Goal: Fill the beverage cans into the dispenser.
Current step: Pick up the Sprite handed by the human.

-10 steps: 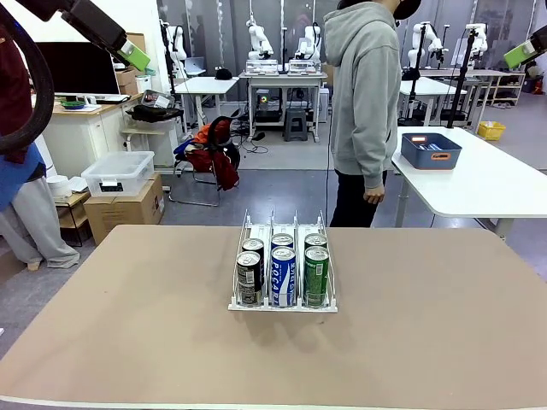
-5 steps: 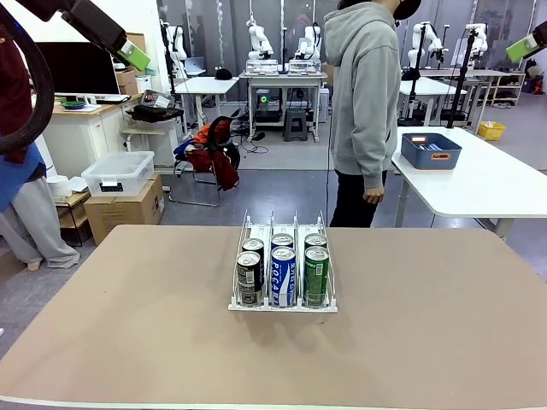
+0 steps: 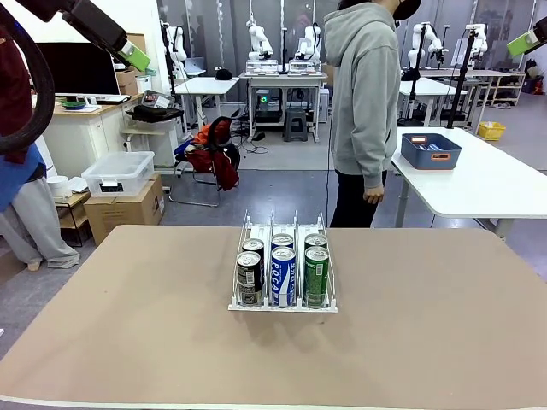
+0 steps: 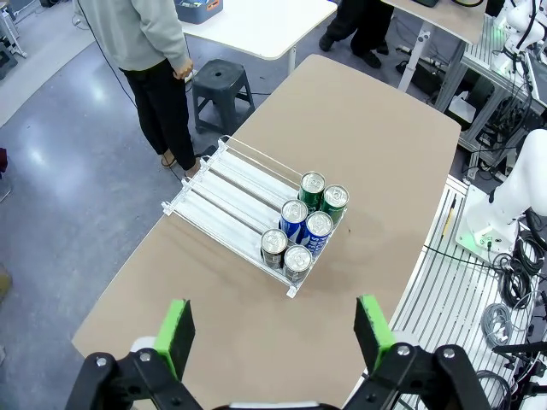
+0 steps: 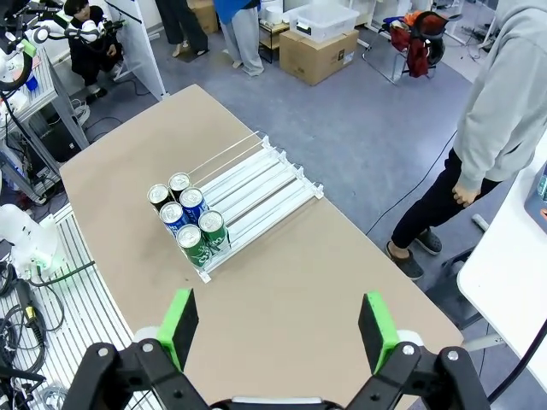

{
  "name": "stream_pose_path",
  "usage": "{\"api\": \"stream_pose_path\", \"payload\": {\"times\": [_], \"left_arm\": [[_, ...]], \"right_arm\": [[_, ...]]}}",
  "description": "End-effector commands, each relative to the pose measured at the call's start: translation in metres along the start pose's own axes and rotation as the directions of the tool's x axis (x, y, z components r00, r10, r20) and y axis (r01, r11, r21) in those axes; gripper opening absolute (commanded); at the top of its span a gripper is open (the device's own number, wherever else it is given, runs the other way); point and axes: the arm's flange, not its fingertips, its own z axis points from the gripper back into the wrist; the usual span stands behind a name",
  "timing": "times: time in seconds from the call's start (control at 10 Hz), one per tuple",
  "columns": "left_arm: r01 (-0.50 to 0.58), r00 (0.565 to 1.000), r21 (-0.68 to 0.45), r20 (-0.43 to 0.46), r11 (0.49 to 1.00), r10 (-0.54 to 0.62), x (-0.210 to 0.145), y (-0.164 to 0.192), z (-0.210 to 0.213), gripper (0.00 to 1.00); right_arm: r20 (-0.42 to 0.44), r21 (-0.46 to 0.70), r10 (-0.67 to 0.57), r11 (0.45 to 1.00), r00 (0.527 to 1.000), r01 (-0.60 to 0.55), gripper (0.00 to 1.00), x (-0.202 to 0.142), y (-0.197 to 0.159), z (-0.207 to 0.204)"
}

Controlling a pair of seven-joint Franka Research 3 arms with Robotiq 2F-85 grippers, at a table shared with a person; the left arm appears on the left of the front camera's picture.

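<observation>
Tan bench (image 3: 128, 325) in a robot lab: six beverage cans (image 3: 283, 275) stand unmoved at the dispenser (image 3: 272, 224) front, two per lane. Left fingers (image 4: 177, 333) and right fingers (image 5: 179, 323) hang open and empty high above. The right arm has drifted slightly upward, so filling looks finished.

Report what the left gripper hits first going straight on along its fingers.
The way looks free down to the table. The line of the open left gripper seems to end at the beverage cans in the dispenser, so their tops likely come first; depth is unclear, perhaps bare tabletop beside them.
</observation>
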Motion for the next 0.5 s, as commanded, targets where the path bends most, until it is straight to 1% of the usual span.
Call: {"api": "stream_pose_path", "payload": {"times": [0.0, 0.4], "left_arm": [[0.000, 1.000, 0.002, 0.002, 1.000, 0.000, 0.0002, 0.0001, 0.0004, 1.00], [0.000, 1.000, 0.002, 0.002, 1.000, 0.000, 0.0002, 0.0001, 0.0004, 1.00]], "right_arm": [[-0.003, 0.003, -0.004, 1.000, 1.000, 0.004, 1.00, -0.0024, -0.0003, -0.0016], [-0.003, 0.003, -0.004, 1.000, 1.000, 0.004, 1.00, -0.0024, -0.0003, -0.0016]]}}
